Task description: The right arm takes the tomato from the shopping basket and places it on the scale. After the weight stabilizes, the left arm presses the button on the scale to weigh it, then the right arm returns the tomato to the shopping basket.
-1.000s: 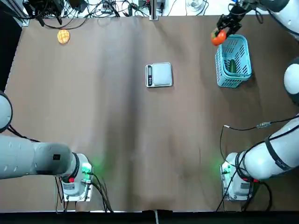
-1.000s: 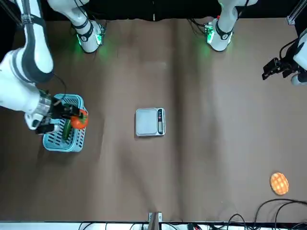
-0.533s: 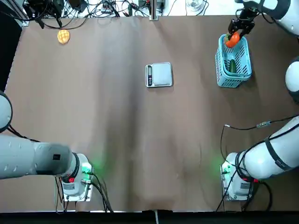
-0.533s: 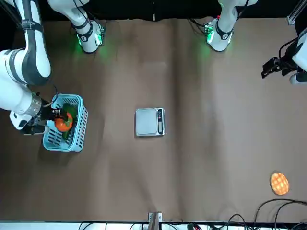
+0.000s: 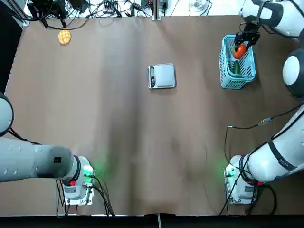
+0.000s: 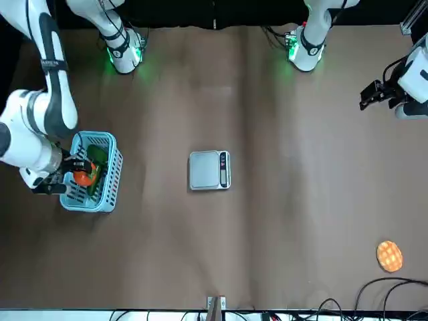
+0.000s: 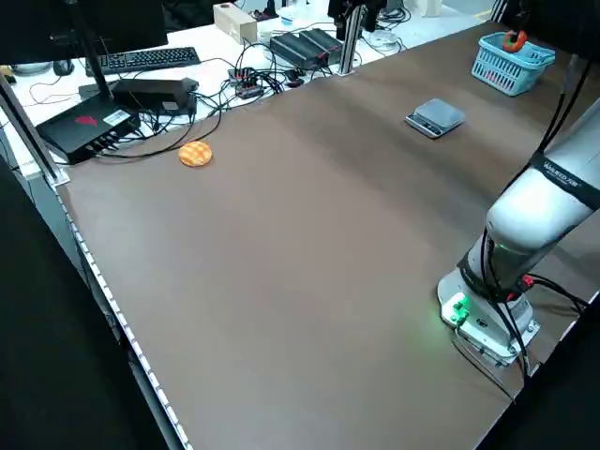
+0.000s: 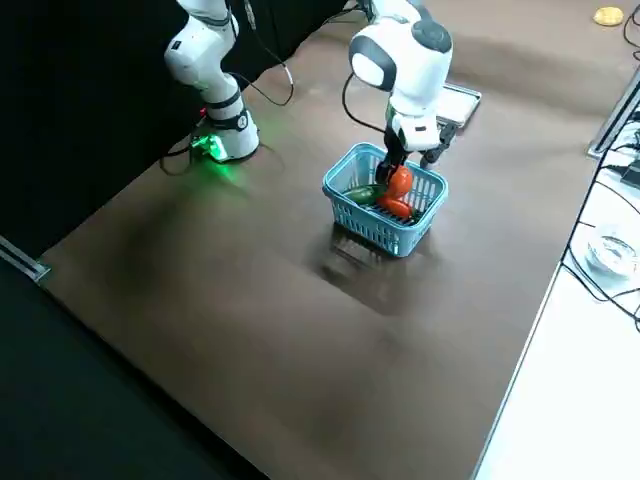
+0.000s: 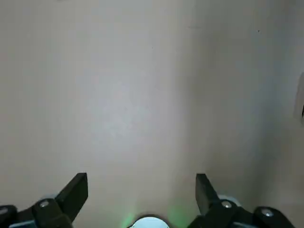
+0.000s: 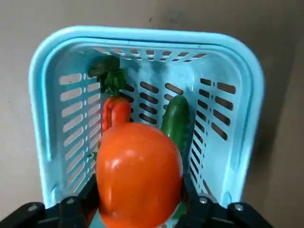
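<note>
Right wrist view: right gripper (image 10: 137, 209) pinching the tomato (image 10: 138, 173) above the shopping basket (image 10: 244, 71).
Looking smooth, slippery and bruisable, it is probably needing a gentle grip across its widest part.

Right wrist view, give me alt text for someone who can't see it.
The right hand holds an orange-red tomato directly over the open light-blue shopping basket, its fingers closed against the tomato's sides. Inside the basket lie a green cucumber-like vegetable and a red-orange, carrot-like vegetable with a leafy green top; brown table surrounds the basket.

Brown table (image 5: 118, 118) — scale (image 5: 162, 76), basket (image 5: 237, 62), waffle round (image 5: 64, 36)
</note>
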You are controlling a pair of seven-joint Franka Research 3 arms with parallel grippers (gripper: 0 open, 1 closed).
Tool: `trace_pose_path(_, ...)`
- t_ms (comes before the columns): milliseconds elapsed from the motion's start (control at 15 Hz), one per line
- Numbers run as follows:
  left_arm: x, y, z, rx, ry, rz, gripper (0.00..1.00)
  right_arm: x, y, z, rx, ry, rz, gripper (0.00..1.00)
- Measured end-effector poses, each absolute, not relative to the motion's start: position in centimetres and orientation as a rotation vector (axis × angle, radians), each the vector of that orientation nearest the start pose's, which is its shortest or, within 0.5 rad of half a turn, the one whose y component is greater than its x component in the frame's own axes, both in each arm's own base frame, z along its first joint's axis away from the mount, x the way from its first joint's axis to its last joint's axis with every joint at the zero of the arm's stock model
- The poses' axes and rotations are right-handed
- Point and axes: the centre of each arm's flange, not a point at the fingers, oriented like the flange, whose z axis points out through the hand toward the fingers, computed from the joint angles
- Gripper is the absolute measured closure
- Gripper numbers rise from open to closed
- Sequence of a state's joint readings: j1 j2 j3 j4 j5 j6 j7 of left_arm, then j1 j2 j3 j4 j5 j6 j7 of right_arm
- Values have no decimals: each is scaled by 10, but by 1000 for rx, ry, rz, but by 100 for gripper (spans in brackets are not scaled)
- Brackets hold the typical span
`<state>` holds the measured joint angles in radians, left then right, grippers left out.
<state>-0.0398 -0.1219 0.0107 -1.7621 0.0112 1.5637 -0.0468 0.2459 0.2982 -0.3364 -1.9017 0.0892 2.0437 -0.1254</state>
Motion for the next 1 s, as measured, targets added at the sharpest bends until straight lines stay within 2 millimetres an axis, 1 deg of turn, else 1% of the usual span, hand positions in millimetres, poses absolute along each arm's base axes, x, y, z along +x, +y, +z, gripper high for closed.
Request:
trace_pose_path(133, 512, -14, 599, -3125, -20, 120, 0, 602, -39, 327, -3150, 8, 228, 29)
trace_pose_path(400, 512, -16, 599, -3124, -11, 120, 0, 606, -38, 306, -3164, 9, 231, 29)
trace_pose_path(600, 512, -16, 599, -3124, -9, 120, 0, 606, -38, 287, -3173, 12, 258, 29)
trace_pose_path(733, 512, -16, 599, -3124, -9, 120, 0, 606, -38, 281, -3174, 16, 275, 29)
trace_pose_path(1000, 511, -16, 598, -3123, -11, 125, 0, 605, -38, 278, -3175, 19, 284, 29)
